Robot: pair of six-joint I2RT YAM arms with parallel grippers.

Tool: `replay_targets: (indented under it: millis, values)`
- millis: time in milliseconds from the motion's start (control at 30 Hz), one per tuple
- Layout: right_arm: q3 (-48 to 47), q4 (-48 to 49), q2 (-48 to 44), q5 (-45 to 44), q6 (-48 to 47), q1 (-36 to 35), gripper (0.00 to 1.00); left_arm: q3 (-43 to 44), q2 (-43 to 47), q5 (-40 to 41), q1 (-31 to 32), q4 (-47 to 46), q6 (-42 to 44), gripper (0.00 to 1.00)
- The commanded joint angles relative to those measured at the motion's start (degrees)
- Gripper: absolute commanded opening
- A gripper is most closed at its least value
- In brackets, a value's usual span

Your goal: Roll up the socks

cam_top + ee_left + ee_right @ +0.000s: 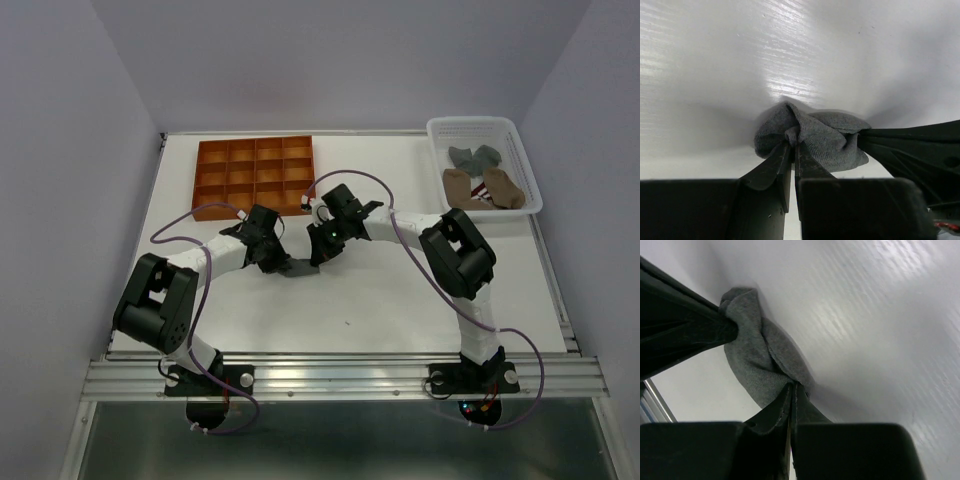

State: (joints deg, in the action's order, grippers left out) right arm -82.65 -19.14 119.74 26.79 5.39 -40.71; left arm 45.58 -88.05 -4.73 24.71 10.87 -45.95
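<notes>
Grey sock (pixel 297 268) stretches left-to-right, left jaws and right jaws each clamped on an end.

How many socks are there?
6: one grey sock held by the left claw and right claw mid-table; two grey socks, two tan-brown socks and one striped sock in the white basket. Others may hide there.

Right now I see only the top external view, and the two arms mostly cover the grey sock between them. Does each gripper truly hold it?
Observer: The left wrist view shows the left gripper shut on a fold of the grey sock.
Operator: And the right one?
Observer: The right wrist view shows the right gripper shut on another fold of it.
Operator: Is it rolled?
Observer: No, it is bunched and twisted between them.
</notes>
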Motion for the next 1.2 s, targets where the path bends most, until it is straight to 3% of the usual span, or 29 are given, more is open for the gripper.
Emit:
replay_targets:
  millis: [0,233,333,367,500,567,867,1167]
  values:
    - [-0.85,-0.11,1.55,0.11,2.43,2.48,0.01,1.0,-0.98,1.74,-0.89,1.43,1.04,0.08]
    - [-0.67,-0.02,1.37,1.42,1.47,3.0,0.01,0.38,-0.81,1.66,-1.51,1.08,0.87,0.08]
    - [-0.67,0.24,0.32,3.09,0.51,3.0,0.01,0.38,-0.19,1.66,-1.51,0.99,1.04,0.13]
    - [-0.58,0.41,-0.12,3.79,-0.46,3.0,0.01,0.38,-0.02,1.66,-1.51,0.9,1.22,0.18]
    - [-0.14,1.38,-3.45,4.15,-2.22,3.0,0.24,1.87,0.95,1.92,-1.42,0.38,2.18,0.29]
    - [-0.14,1.56,-4.25,4.06,-2.4,3.0,0.3,2.75,0.86,2.18,-1.42,0.38,2.97,0.33]
    - [1.09,1.56,-8.99,-2.78,-3.18,3.0,0.41,5.92,1.65,3.32,-1.42,0.81,4.56,0.34]
    - [-0.31,1.65,-9.97,3.79,-9.6,3.0,0.52,7.94,0.43,4.12,-1.42,1.69,5.09,0.37]
